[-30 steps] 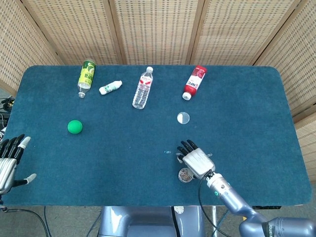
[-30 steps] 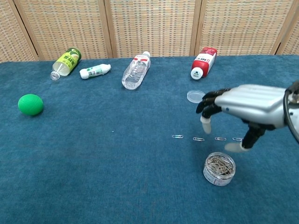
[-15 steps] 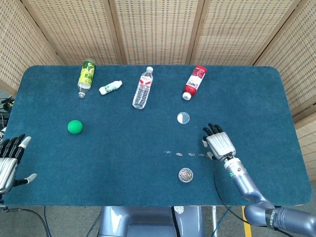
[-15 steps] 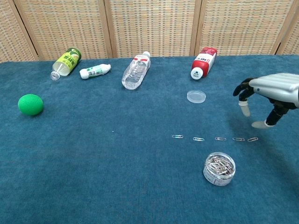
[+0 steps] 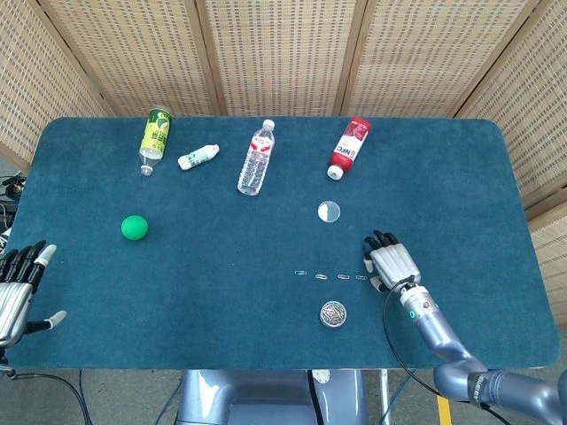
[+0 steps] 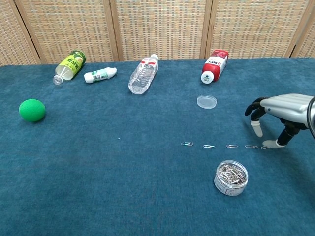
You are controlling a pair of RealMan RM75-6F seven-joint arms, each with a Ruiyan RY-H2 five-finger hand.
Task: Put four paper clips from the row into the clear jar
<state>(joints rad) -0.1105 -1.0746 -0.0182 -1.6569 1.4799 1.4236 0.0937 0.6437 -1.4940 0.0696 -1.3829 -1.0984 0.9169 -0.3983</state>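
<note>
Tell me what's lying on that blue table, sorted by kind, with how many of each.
Bottles lying down: 4 (green, small white, clear water, red)
Green ball: 1
Clear jar of clips: 1
Jar lid: 1
Loose paper clips in the row: 5
Total: 12

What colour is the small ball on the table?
The ball is green, clearest in the chest view.
</note>
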